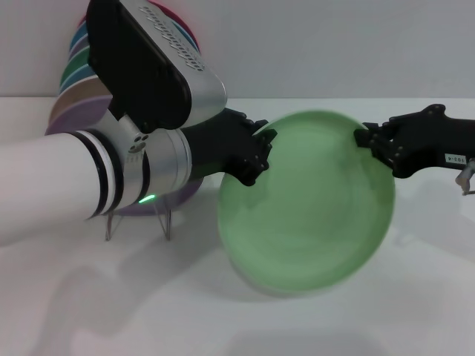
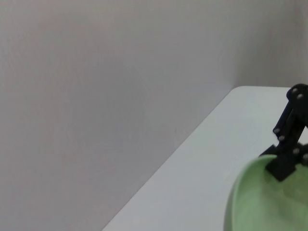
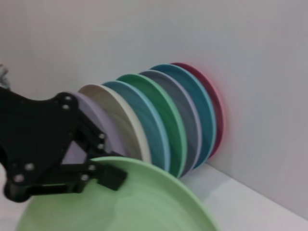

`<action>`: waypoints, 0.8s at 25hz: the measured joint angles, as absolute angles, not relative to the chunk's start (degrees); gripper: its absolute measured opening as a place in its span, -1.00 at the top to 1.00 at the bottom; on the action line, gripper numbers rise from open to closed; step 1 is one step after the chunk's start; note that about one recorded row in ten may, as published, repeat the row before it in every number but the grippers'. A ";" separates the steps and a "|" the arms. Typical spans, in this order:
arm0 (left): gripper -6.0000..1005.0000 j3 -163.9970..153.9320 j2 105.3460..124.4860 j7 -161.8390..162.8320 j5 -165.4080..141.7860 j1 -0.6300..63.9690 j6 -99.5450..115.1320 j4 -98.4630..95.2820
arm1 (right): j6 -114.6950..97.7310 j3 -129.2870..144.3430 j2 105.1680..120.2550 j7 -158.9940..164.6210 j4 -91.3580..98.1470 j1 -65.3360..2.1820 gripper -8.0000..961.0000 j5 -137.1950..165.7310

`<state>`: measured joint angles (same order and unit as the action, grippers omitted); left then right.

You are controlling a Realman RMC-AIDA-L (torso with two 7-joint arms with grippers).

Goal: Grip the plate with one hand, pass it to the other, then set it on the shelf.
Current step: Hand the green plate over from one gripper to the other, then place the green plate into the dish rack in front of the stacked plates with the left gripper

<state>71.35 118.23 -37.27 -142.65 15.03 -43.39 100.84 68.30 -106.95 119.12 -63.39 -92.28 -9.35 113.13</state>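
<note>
While held tilted above the table (image 1: 89, 311), the plate (image 1: 308, 204) is pinched at opposite rims by left gripper (image 1: 260, 152) and right gripper (image 1: 369, 141), beside the shelf (image 1: 137, 221) of plates.

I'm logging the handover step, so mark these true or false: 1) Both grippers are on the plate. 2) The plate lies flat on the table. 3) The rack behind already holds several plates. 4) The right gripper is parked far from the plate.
1) True: the left gripper and the right gripper each grip opposite edges of the plate.
2) False: it is held tilted above the table.
3) True: a row of coloured plates stands upright in the shelf.
4) False: it pinches the plate's rim.
</note>
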 joint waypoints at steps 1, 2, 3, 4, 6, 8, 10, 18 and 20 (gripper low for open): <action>0.75 71.12 118.28 -37.32 -142.49 14.99 -43.15 100.87 | 68.30 -106.95 119.12 -63.39 -92.28 -9.35 0.90 113.13; 0.78 70.97 118.25 -37.34 -142.42 14.95 -42.74 100.99 | 68.52 -106.94 119.15 -63.38 -92.16 -9.30 0.90 112.99; 0.80 70.93 118.25 -37.34 -142.40 14.92 -42.52 101.05 | 68.70 -106.89 119.19 -63.43 -92.03 -9.20 0.90 112.90; 0.83 70.89 118.26 -37.35 -142.37 14.89 -42.29 101.11 | 68.74 -106.84 119.23 -63.57 -91.83 -9.03 0.90 112.53; 0.85 70.85 118.25 -37.35 -142.37 14.78 -42.01 101.27 | 68.74 -106.84 119.27 -63.89 -91.25 -8.53 0.83 111.15; 0.85 70.83 118.23 -37.40 -142.37 14.66 -41.87 101.40 | 68.77 -107.73 119.27 -64.22 -90.31 -7.84 0.69 108.88; 0.85 70.78 118.21 -37.73 -142.37 14.30 -41.59 101.60 | 69.13 -111.72 119.26 -65.60 -87.86 -6.72 0.55 104.94; 0.86 70.84 118.10 -41.56 -142.46 10.23 -32.41 103.33 | 79.34 -134.09 119.33 -74.65 -70.20 -6.10 -0.12 87.88; 0.86 69.43 117.99 -44.95 -142.42 7.43 -23.80 104.00 | 83.26 -141.35 119.27 -77.63 -64.05 -7.36 -0.14 86.33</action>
<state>69.43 117.99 -44.95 -142.42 7.43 -23.79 104.00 83.26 -141.35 119.27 -77.63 -64.05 -7.36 86.33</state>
